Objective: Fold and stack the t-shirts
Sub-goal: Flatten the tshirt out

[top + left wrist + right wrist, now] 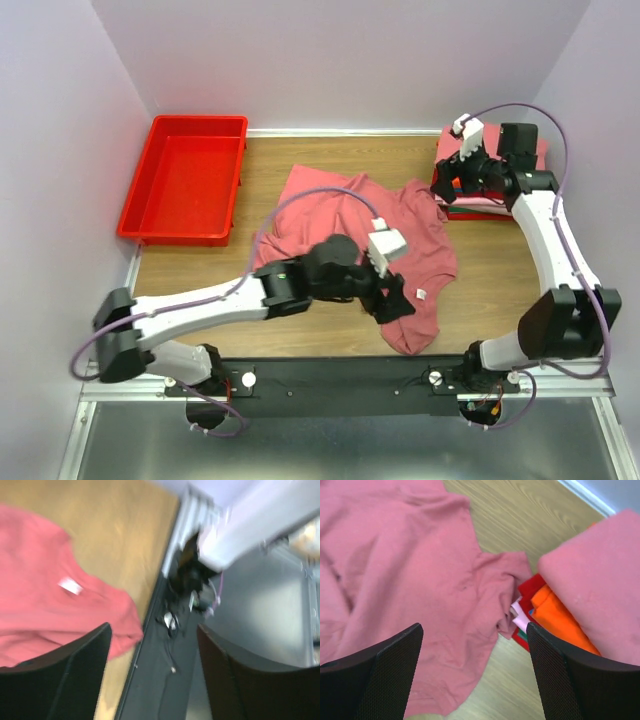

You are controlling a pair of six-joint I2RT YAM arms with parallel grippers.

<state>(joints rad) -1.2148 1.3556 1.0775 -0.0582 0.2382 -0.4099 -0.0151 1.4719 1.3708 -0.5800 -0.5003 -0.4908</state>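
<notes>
Two pincers stand wide open, and neither has hold of anything.

Your left pincer (398,303) hangs over the near part of the salmon shirt (340,215). Its fingers (75,675) are spread apart with nothing between them. That wrist view is blurred. Even so, you can make out the shirt (35,580) lying below and to the left of the left finger, with its white tag (70,586) further out on that side. Under the gap between the fingers run the edge of the bench (125,540) and the dark rail (155,675). From above, the tag (422,294) sits just right of this pincer.

Your right pincer (443,188) hovers at the far right, where the shirt's sleeve (505,575) reaches the stack (520,205) of folded shirts. Its fingers (385,670) are equally far apart and grip no cloth. The shirt (395,580) spreads rumpled and unfolded beneath it and off to its left. The sleeve touches the lower layers of the stack. To this pincer's right the stack shows a pink shirt (600,580) on top, an orange one (560,615) under it, then a red one (532,587), with a pale pink edge (520,617) peeping out beside the sleeve.

Seen from above, the salmon shirt lies between the two pincers on the bench (500,280). The red bin (185,180) sits far to the left of the left pincer, well apart from it.
</notes>
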